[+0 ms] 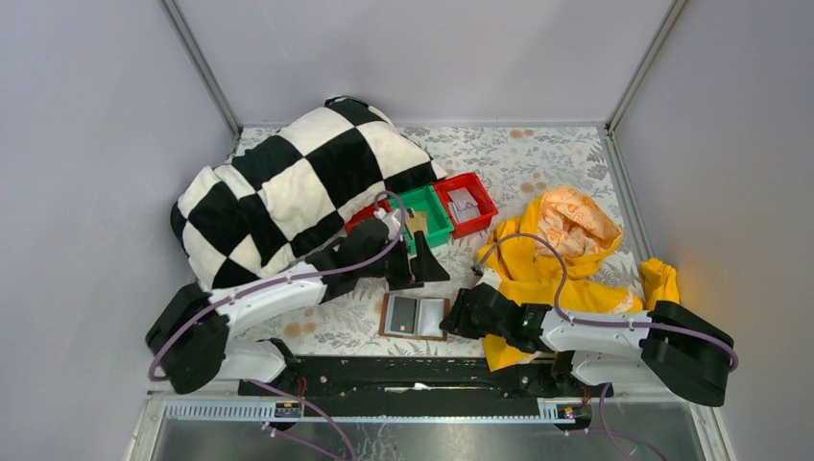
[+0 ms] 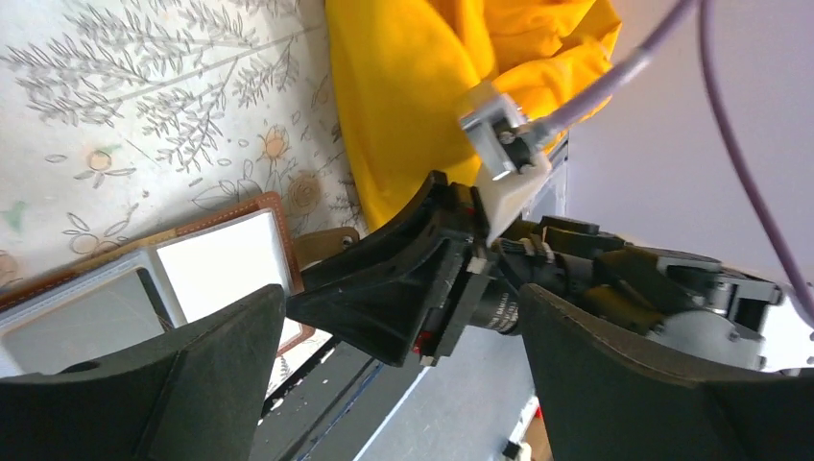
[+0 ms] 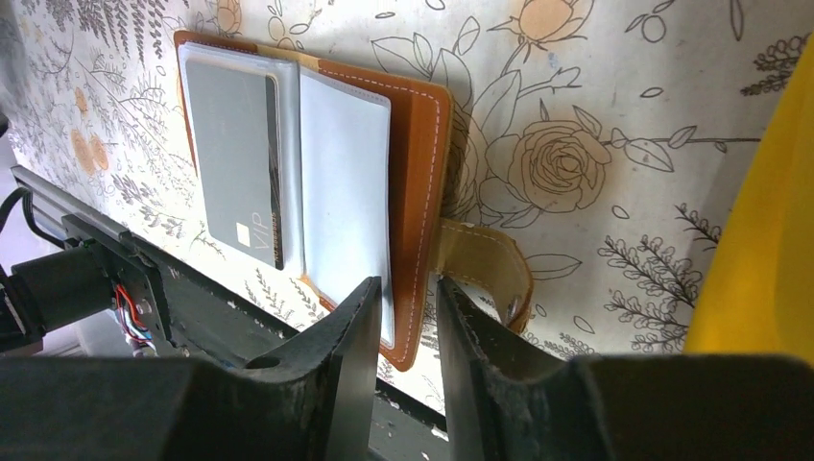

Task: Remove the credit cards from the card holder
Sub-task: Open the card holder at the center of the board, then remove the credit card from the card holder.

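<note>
The card holder [image 1: 434,317] lies open and flat near the table's front edge, brown border [image 3: 418,144] up and its clasp strap [image 3: 485,269] sticking out to the right. A grey credit card [image 3: 235,154] marked VIP sits in its left pocket [image 1: 402,313]; the right pocket looks pale and bare. My right gripper [image 3: 403,288] is at the holder's right edge [image 1: 459,315], its fingers a narrow gap apart and straddling the brown border, pinching nothing. My left gripper [image 1: 416,277] hangs wide open just behind the holder, with nothing between its fingers [image 2: 403,384].
A green bin [image 1: 437,219] and a red bin [image 1: 480,192] with something pale in it stand behind the left gripper. A checkered blanket [image 1: 288,187] fills the back left. A yellow garment [image 1: 547,259] lies right of the holder. The black rail [image 1: 413,373] runs along the front.
</note>
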Tool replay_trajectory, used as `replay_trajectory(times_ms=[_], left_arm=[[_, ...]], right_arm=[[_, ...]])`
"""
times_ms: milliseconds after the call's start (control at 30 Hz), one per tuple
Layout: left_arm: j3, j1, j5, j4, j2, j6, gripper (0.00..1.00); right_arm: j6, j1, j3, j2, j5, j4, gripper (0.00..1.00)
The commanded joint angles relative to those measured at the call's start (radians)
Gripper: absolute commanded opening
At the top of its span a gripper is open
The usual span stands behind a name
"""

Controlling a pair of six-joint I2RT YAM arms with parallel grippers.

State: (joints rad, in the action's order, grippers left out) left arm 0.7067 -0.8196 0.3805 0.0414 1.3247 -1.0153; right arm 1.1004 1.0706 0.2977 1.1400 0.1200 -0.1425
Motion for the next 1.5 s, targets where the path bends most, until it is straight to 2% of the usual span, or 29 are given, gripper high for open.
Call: replay_trajectory(times_ms=[0,167,300,400,467,533,733,1033,1267,1467], left_arm=[[0.046,0.001,-0.153,-0.183,-0.118,0.084,0.94],[-0.006,0.002,-0.405,-0.344,-0.241,0.071,0.93],[-0.077,0.003,-0.471,-0.362,-0.327,0.067,0.89],[-0.098,0.034,-0.395,-0.385,-0.322,0.102,0.89],[-0.129,0.061,-0.292,-0.360,-0.294,0.124,0.86],[-0.167,0.064,-0.248,-0.314,-0.290,0.112,0.81],[-0.232,0.072,-0.265,-0.244,-0.312,0.032,0.66],[-0.276,0.071,-0.211,-0.173,-0.248,0.017,0.51],[-0.269,0.072,-0.213,-0.153,-0.193,0.019,0.50],[-0.244,0.073,-0.233,-0.193,-0.179,0.041,0.55]], right_arm=[[0.008,-0.002,0.011,0.030,0.046,0.000,0.36],[-0.031,-0.007,0.024,0.038,0.065,0.010,0.36],[-0.104,-0.031,0.049,0.061,0.044,0.011,0.36],[-0.145,-0.054,0.072,0.089,0.005,0.004,0.33],[-0.163,-0.062,0.096,0.110,-0.011,0.002,0.32],[-0.169,-0.064,0.112,0.128,-0.014,0.003,0.32],[-0.147,-0.070,0.141,0.166,0.004,0.003,0.29],[-0.127,-0.070,0.087,0.167,-0.016,-0.024,0.29],[-0.129,-0.070,0.083,0.183,-0.036,-0.040,0.29],[-0.127,-0.070,0.083,0.189,-0.039,-0.048,0.28]])
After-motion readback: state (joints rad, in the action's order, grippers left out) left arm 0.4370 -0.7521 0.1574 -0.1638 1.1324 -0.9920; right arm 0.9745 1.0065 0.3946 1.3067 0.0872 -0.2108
